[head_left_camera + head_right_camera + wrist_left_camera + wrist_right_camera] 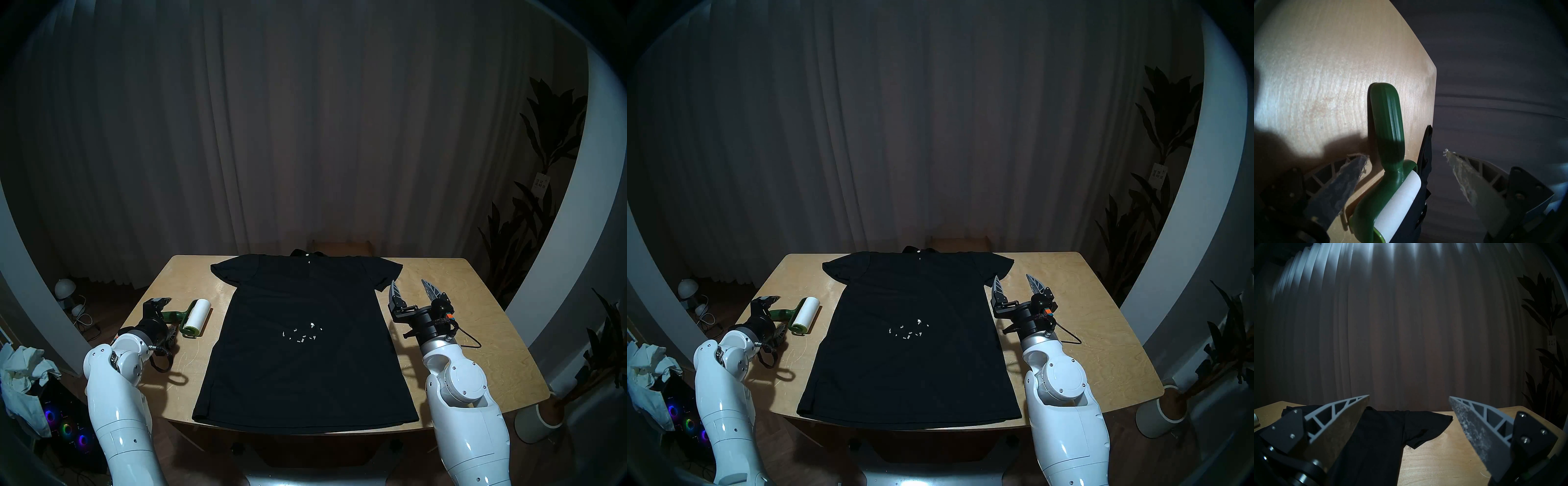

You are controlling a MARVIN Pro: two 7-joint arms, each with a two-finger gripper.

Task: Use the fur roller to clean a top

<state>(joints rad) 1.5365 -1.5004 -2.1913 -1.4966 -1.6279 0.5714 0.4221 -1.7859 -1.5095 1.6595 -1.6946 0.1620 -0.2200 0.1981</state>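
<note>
Backing the whole scene, a pleated grey curtain (305, 118) hangs behind a pale wooden table (475, 339). The top (305, 339), a plain black short-sleeved T-shirt, lies flat and spread along the table's middle, neck toward the curtain, hem at the near edge; a small white mark sits at its neck, too small to read. White scraps (302, 334) are scattered on its middle. Dark leafy plant (549, 142) at far right carries a pale paper tag (1551, 344) with printed characters, too small to make out. Right gripper (412, 290) over the table just beside the shirt's right sleeve, fingers spread wide, nothing between them. Left gripper (1403, 153) at the table's left edge, fingers wide apart, with the roller's handle lying between them in the wrist view; no finger visibly touching it. Fur roller (193, 317) lies on the bare table left of the shirt, close to it but apart in the head view: white sticky roll, dark green handle pointing left toward the gripper, lighter green end cap nearest the robot. Raised lettering on the handle's neck by the roll, illegible.
</note>
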